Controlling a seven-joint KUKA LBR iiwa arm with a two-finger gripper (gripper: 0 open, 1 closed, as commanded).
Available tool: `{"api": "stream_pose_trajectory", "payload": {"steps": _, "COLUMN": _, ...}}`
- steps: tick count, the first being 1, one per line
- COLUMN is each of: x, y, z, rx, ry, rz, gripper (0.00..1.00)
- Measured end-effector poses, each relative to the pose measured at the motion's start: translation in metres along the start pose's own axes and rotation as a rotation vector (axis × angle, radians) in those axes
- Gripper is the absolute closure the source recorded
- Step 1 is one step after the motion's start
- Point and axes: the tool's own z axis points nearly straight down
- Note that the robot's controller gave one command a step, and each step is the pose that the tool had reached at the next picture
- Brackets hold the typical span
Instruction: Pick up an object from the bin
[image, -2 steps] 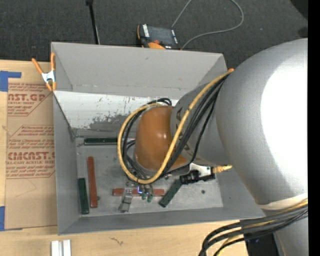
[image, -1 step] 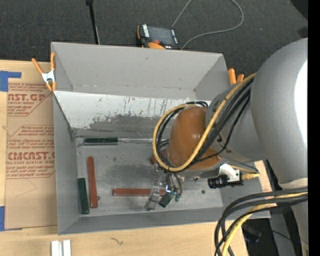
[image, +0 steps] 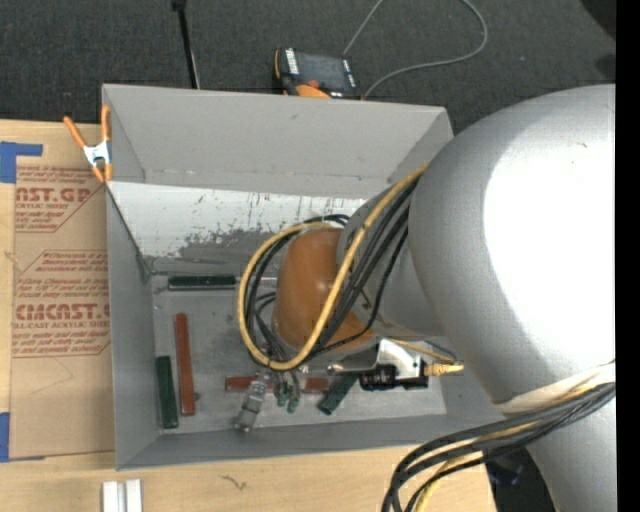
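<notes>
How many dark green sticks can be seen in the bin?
3. First stick lies along the back wall, second stick by the left wall, third stick tilted at the front; the arm may hide more.

Red print was read on the cardboard sheet (image: 50, 300) lying left of the bin (image: 128, 350). The far block showed large letters ending "CAST.GP", with "ACRYLIC SHEET" beneath. The near block showed large letters including "CAST", with "CAST ACRYLIC SHEET" beneath. The smaller slanted lines between the blocks were too small to read.
</notes>
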Motion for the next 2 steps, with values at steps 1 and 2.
{"api": "stream_pose_trajectory", "payload": {"steps": 1, "x": -0.0404, "y": -0.0981, "z": -0.0017, "rx": 0.006, "ry": -0.002, "rz": -0.002, "gripper": 0.0}}
{"api": "stream_pose_trajectory", "payload": {"steps": 2, "x": -0.0385, "y": -0.093, "z": -0.0019, "rx": 0.002, "ry": -0.002, "rz": -0.009, "gripper": 1.0}}
